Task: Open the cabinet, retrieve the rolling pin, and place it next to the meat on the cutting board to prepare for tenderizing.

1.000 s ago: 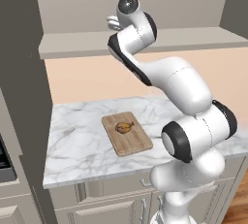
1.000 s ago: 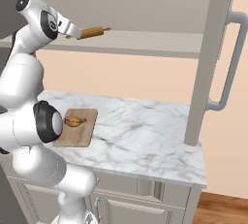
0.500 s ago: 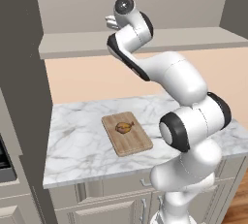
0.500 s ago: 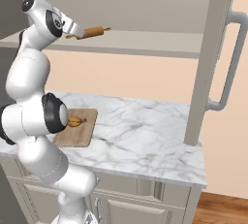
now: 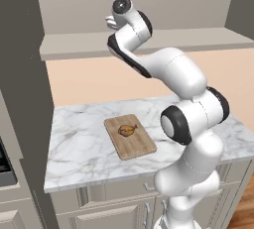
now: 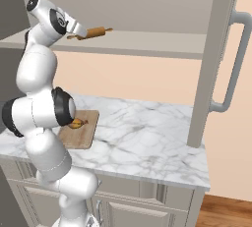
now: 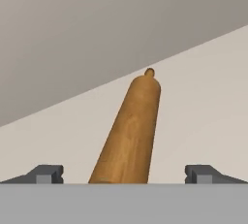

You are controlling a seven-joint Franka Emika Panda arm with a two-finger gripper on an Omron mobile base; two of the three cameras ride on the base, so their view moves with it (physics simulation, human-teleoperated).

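Two dark fingertips (image 7: pixel 46 173) of the gripper (image 7: pixel 124 175) stand spread wide at the bottom of the hand view, the rolling pin (image 7: pixel 130 133) lying between them untouched on the cabinet's shelf (image 6: pixel 147 42), upper left of the right base view.

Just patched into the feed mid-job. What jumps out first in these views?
The white arm reaches high into the open cabinet, its tool open with a finger on either side of the brown rolling pin lying on the cabinet shelf; whether the fingers touch it can't be told. Below on the marble counter, the cutting board carries the small golden meat.
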